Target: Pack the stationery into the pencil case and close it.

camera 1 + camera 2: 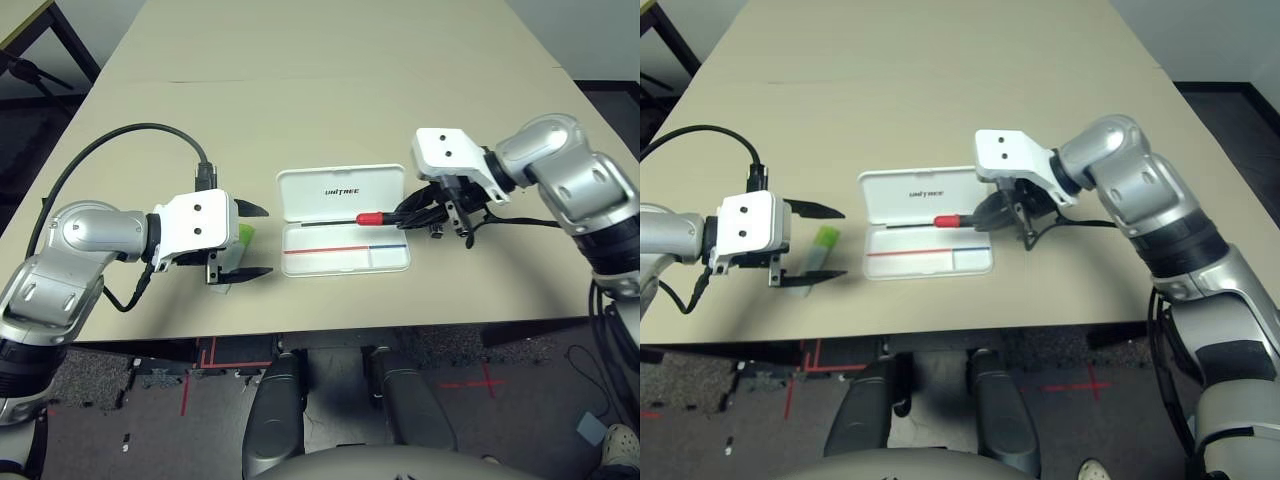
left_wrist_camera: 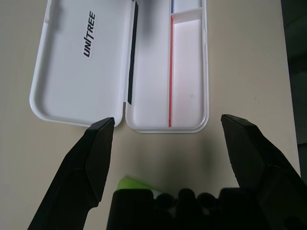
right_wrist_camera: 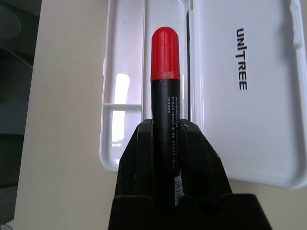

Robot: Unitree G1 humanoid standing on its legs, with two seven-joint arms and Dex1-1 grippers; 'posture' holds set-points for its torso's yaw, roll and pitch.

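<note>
right wrist view: marker (image 3: 165, 91) lies lengthwise, red cap toward case (image 3: 249, 57).

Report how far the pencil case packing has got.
Done: the pencil case lies open, its tray bare. In hand: the right end effector grips the red marker and holds it over the case. Left: the green-and-white stick lies on the table by the open left end effector; then shut the lid.

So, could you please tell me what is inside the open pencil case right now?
The pencil case tray looks empty. The right gripper holds the marker over its hinge side, covering a strip there.
</note>
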